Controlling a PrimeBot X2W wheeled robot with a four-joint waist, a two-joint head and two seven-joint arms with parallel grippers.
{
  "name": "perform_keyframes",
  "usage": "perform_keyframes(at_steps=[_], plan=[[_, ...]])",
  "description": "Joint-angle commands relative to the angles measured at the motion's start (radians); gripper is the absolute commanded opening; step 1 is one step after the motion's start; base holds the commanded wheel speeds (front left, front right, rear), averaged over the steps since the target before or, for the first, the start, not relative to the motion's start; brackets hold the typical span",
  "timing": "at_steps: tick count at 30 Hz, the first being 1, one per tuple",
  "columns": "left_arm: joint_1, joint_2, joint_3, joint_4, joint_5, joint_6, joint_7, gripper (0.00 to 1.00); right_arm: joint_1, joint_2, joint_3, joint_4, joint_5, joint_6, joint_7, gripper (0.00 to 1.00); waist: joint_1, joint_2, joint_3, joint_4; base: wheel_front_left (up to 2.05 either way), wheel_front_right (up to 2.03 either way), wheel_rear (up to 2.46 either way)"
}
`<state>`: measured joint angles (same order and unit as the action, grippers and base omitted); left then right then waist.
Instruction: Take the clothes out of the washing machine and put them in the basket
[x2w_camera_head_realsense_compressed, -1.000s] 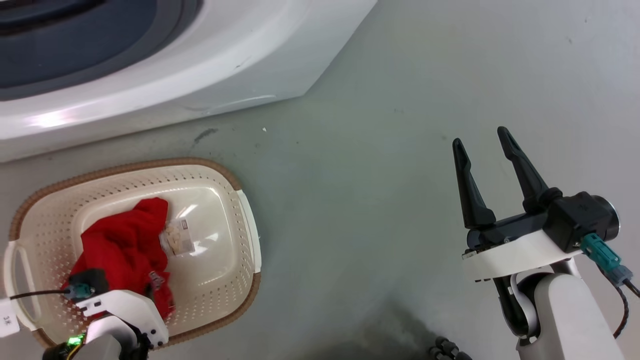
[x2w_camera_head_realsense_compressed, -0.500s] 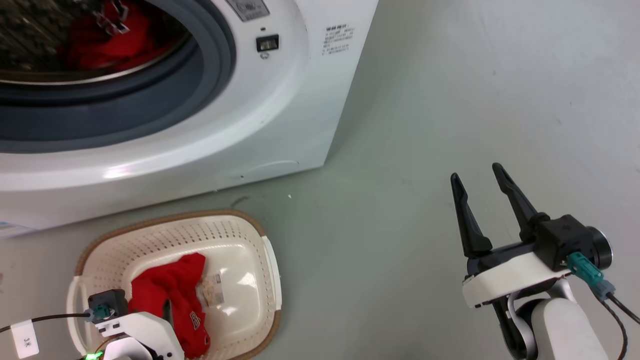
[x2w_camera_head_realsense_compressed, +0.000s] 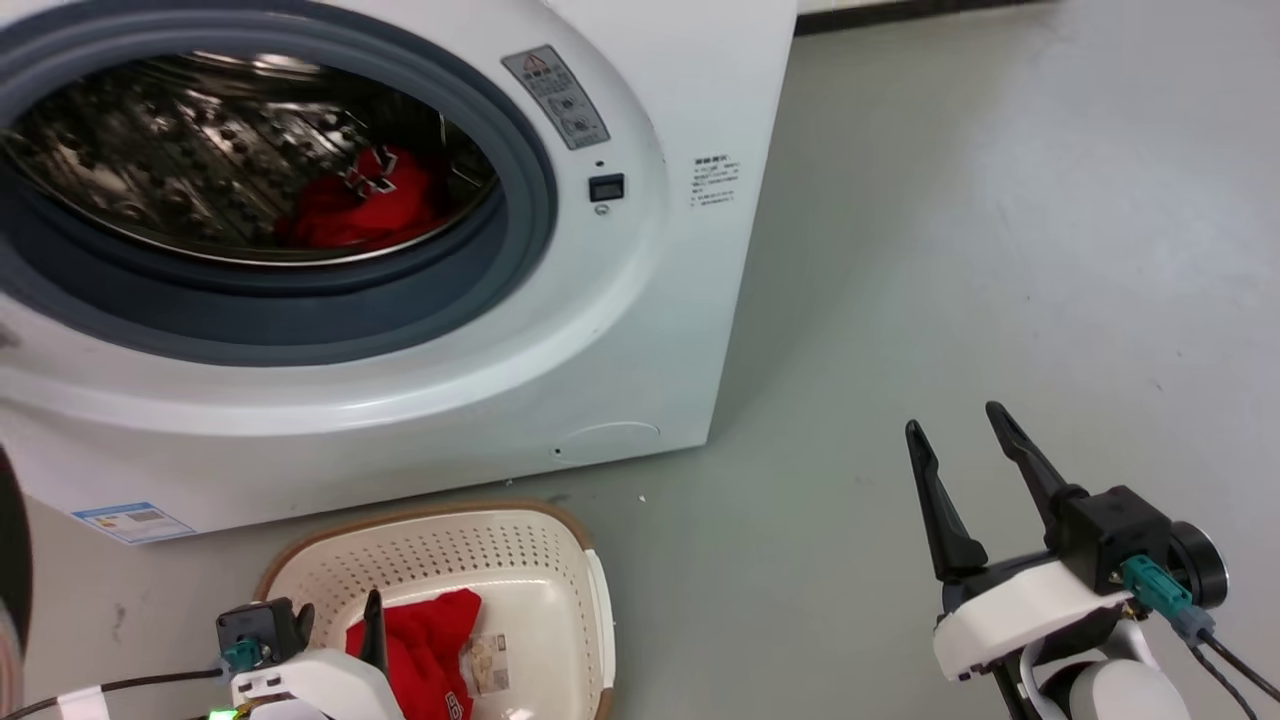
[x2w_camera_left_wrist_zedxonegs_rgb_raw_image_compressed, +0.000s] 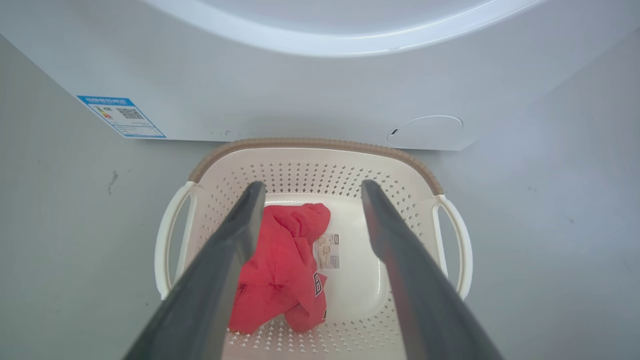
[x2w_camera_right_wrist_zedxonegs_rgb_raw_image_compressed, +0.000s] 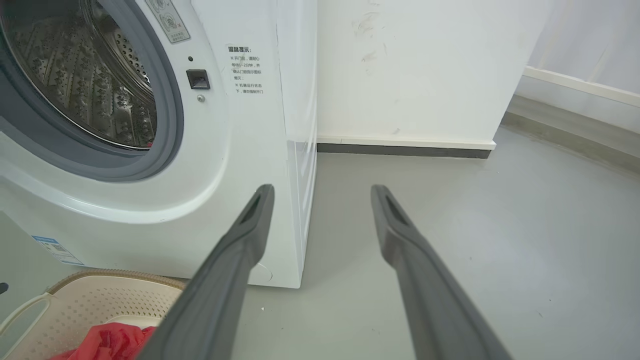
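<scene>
Grey floor (x2w_camera_head_realsense_compressed: 950, 250) bears the basket (x2w_camera_left_wrist_zedxonegs_rgb_raw_image_compressed: 320, 145). Left claw (x2w_camera_left_wrist_zedxonegs_rgb_raw_image_compressed: 312, 184) and right claw (x2w_camera_head_realsense_compressed: 953, 417) gape empty; the drum garment (x2w_camera_head_realsense_compressed: 360, 205) may snag the porthole ring (x2w_camera_head_realsense_compressed: 522, 200).

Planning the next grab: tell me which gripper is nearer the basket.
Left. The left gripper hovers open directly above the basket; the right gripper sits apart, over the floor to its right.

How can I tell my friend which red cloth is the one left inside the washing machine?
Find the big white washing machine and look through its round grey-ringed opening into the shiny steel drum. The red cloth lies bunched low in that drum, with metal all around it. The other red cloth sits in the cream basket on the floor in front, beside a paper label.
</scene>
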<state>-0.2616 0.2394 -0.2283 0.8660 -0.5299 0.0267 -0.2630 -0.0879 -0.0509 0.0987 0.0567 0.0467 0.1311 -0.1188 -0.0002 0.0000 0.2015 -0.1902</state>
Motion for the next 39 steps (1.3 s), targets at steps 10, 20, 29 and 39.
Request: perform_keyframes(at_steps=[10, 20, 29, 39], plan=[[0.108, -0.036, 0.059, -0.249, 0.117, 0.014, -0.002, 1.0, 0.061, 0.001, 0.0, -0.038, -0.012, -0.001, 0.037, 1.0, 0.0002, 0.0, -0.088, 0.082, 0.0, 0.0, 0.0], [0.026, -0.024, 0.063, -0.416, 0.198, -0.006, -0.002, 1.0, 0.05, 0.001, 0.009, -0.062, -0.005, -0.001, 0.047, 1.0, 0.0002, 0.0, -0.066, 0.106, 0.0, 0.0, 0.0], [-0.205, 0.029, 0.05, -0.349, 0.23, -0.037, 0.013, 1.0, 0.001, 0.001, 0.035, -0.062, 0.002, -0.001, 0.036, 1.0, 0.0002, 0.0, 0.014, 0.054, 0.0, 0.0, 0.0], [-0.454, 0.141, 0.057, -0.203, 0.247, -0.079, 0.084, 1.0, -0.06, 0.002, 0.073, -0.038, 0.034, -0.001, -0.008, 1.0, 0.0002, 0.0, 0.16, -0.063, 0.0, 0.0, 0.0]])
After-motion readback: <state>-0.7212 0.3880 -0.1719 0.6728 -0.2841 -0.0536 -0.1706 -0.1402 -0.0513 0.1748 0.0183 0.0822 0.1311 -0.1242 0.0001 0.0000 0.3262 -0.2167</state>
